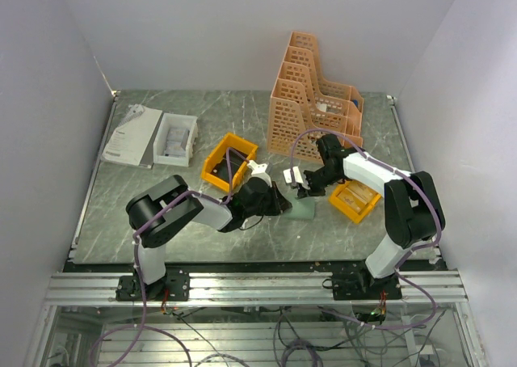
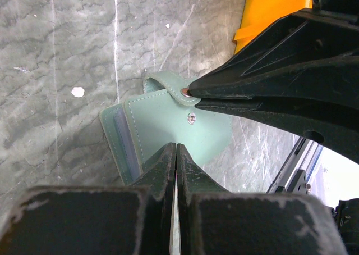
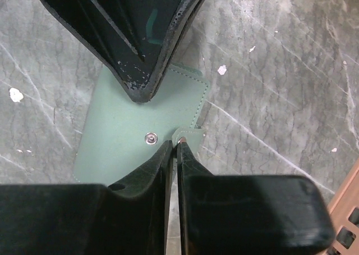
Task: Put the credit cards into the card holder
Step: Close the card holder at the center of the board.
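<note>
The card holder, a grey-green wallet, lies closed on the table between the arms. My left gripper is shut with nothing between its fingers, its tips resting on the card holder near its lower edge. My right gripper is shut on the wallet's small snap tab, beside the round stud on the card holder. Bluish inner layers show along the wallet's left edge. Pale flat pieces, perhaps the credit cards, lie in the right yellow bin.
A yellow bin sits behind the left gripper and another under the right arm. Tall orange file racks stand at the back. A white box and a booklet lie at the back left.
</note>
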Tool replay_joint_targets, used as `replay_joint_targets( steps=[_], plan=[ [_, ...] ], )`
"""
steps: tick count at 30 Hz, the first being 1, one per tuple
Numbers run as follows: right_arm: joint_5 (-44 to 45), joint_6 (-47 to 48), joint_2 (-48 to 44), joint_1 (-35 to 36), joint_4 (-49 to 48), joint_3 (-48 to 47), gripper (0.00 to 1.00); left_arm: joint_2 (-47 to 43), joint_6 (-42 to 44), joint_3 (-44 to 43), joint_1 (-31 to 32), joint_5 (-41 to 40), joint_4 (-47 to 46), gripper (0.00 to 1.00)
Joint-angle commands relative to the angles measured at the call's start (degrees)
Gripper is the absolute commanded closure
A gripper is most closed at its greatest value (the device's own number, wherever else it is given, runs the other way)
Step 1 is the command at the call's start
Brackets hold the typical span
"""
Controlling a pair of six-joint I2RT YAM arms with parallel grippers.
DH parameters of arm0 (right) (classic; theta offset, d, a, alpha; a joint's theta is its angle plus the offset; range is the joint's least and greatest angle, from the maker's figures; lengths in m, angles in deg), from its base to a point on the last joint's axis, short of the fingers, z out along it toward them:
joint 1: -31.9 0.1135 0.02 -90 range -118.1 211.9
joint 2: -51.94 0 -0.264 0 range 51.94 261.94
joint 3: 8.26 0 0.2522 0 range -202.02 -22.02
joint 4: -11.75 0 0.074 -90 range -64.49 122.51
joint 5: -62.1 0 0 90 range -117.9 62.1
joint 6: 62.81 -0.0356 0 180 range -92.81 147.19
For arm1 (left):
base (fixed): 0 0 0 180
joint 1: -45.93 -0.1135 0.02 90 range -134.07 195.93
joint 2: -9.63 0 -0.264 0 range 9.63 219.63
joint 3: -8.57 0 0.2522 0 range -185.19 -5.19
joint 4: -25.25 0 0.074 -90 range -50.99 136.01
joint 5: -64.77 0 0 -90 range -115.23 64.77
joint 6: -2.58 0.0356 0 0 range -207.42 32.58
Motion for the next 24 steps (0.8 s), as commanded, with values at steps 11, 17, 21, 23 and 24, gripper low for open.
replay_joint_targets(
  steps=[11, 17, 21, 23, 24],
  plan=[
    [-0.8, 2.2, -0.7, 0.2, 4.1, -0.7, 1.00, 1.5, 0.1, 0.4, -0.2, 0.8, -1.2, 0.93],
    [-0.7, 0.5, -4.3, 0.1, 1.3, 0.6, 1.00, 1.3, 0.3, 0.3, -0.2, 0.7, -0.6, 0.93],
    [-0.9, 2.8, -4.4, 0.1, 3.6, 0.9, 1.00, 1.4, 0.3, 0.2, -0.2, 0.6, -0.4, 0.93],
    [-0.7, 4.5, -3.9, 0.2, 5.0, 1.1, 1.00, 1.6, 0.3, 0.0, -0.2, 0.8, -0.2, 0.93],
    [-0.6, 5.1, -3.6, 0.2, 5.5, 1.2, 1.00, 1.6, 0.3, -0.1, -0.2, 0.8, -0.1, 0.93]
  ],
)
